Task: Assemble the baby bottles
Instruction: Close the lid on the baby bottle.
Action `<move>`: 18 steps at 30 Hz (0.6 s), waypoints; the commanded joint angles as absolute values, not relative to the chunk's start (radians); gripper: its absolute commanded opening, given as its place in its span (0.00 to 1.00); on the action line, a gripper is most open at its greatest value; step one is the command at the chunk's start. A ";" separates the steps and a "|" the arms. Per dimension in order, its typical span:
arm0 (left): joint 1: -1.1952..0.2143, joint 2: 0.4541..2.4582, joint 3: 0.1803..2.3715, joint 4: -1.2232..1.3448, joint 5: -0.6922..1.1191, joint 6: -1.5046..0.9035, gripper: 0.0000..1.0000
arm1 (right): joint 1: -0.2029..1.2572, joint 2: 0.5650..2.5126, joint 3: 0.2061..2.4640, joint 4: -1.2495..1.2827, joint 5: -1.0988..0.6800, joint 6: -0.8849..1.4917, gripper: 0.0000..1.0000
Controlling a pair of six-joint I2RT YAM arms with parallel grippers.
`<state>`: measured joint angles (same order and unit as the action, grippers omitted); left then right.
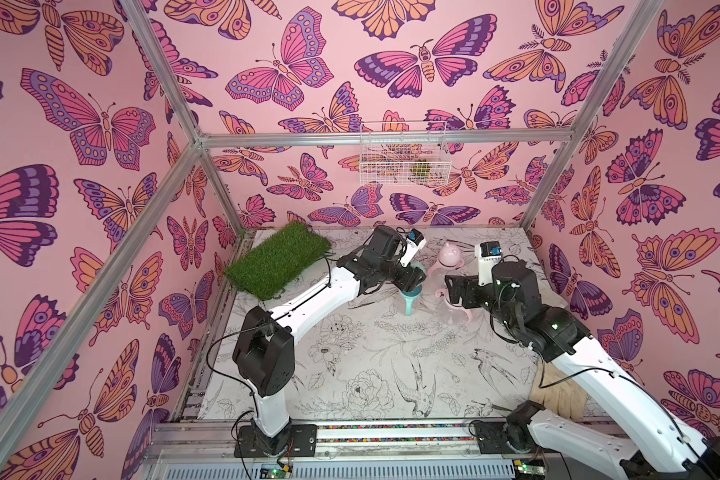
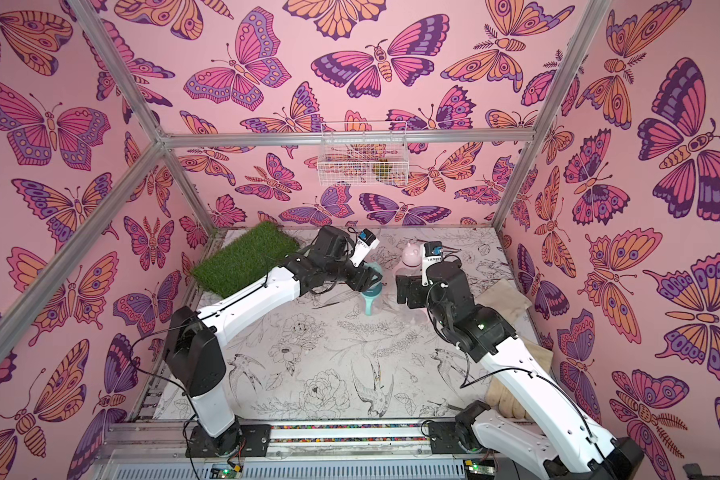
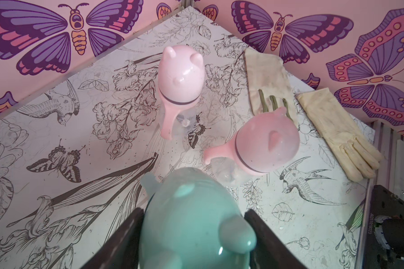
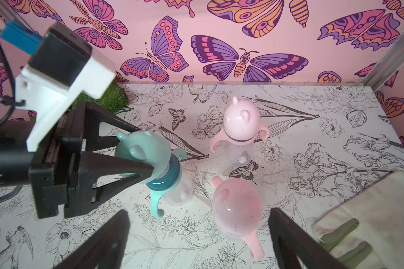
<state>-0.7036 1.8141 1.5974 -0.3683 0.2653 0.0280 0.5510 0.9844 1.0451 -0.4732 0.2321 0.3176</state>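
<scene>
A grass mat (image 1: 277, 259) lies at the table's (image 1: 371, 374) far left corner; the left gripper (image 4: 145, 150) is clamped on the teal eared cap (image 3: 191, 221) of the leaning teal baby bottle (image 4: 176, 188), whose clear body looks empty; on the back wall a wire basket (image 1: 400, 160) holds something yellow-green, too small to name; right of the teal one stand a far pink baby bottle (image 4: 239, 130) and a near pink baby bottle (image 4: 236, 207), both capped; the right gripper (image 4: 198, 210) hangs wide open about the near one, no contact visible; cream gloves (image 3: 336, 139) lie far right; a printed code (image 3: 372, 223) is too small to read surely.
</scene>
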 commanded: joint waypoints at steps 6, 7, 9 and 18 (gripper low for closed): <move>-0.713 1.855 1.631 -0.414 0.233 0.075 0.66 | 0.537 0.969 1.040 -0.482 0.237 0.330 0.95; -0.713 1.857 1.630 -0.414 0.233 0.077 0.66 | 0.534 0.969 1.040 -0.482 0.236 0.330 0.94; -0.713 1.871 1.632 -0.413 0.235 0.083 0.66 | 0.534 0.969 1.038 -0.482 0.234 0.330 0.95; -0.715 1.903 1.634 -0.413 0.248 0.091 0.66 | 0.531 0.969 1.034 -0.479 0.227 0.331 0.95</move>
